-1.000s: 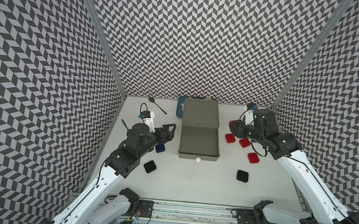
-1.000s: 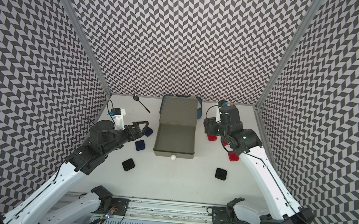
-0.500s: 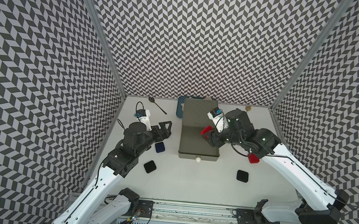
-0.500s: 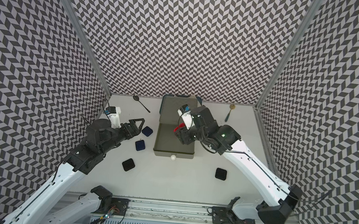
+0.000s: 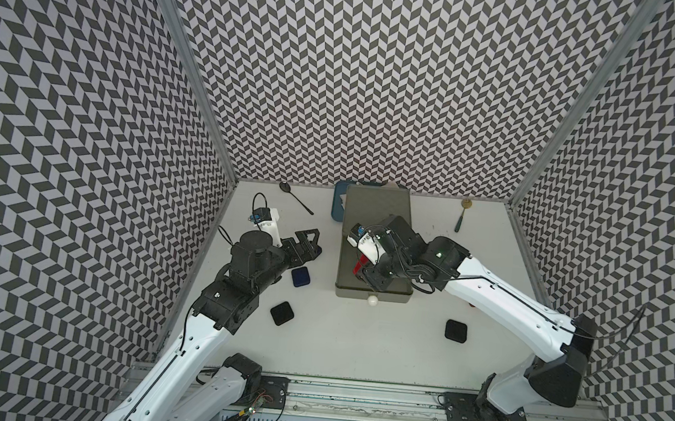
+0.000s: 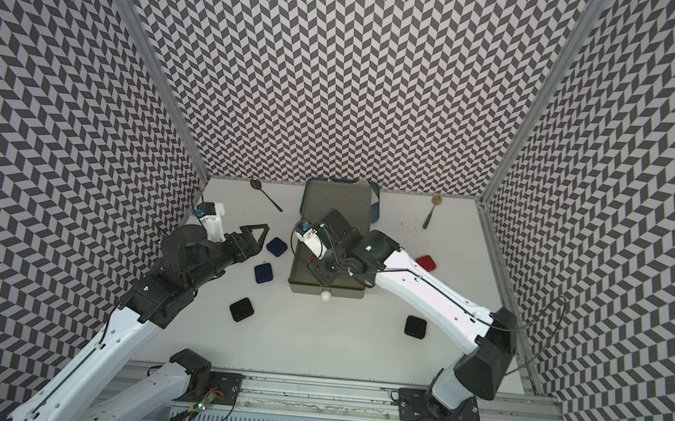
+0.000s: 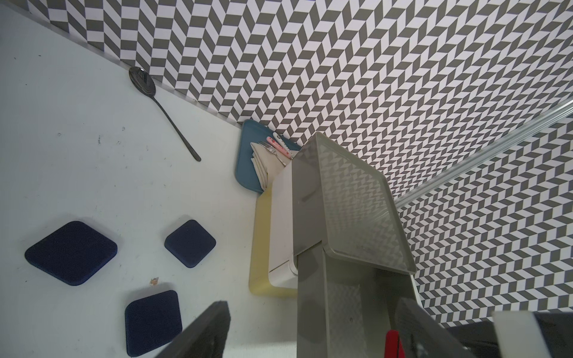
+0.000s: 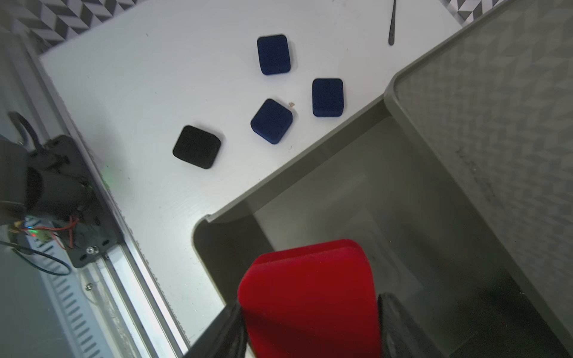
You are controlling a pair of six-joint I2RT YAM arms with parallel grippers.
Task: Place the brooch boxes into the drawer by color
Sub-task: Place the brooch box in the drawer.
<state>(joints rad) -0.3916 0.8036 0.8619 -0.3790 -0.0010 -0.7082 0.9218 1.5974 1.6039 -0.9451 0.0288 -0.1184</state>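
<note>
Gripped a red brooch box [image 8: 310,294] between the fingers of the right tool [image 5: 364,269], above the inside of the pulled-out grey drawer [image 8: 279,186], top tier of the chest [image 5: 378,202] at the back of the table [image 5: 357,346]. Found three navy boxes [image 8: 273,54] [image 8: 327,97] [image 8: 271,121] lying flat beside the chest on the left-arm side, one black box [image 5: 282,313] nearer the front, another [image 5: 456,331] on the right-arm side. Saw a second red box [image 6: 426,263] on the table behind the right arm. Held the left tool [image 6: 256,233] spread wide and empty, raised near the navy boxes. Noted a dark spoon [image 5: 296,196] and a blue tray [image 7: 245,161] by the back wall.
</note>
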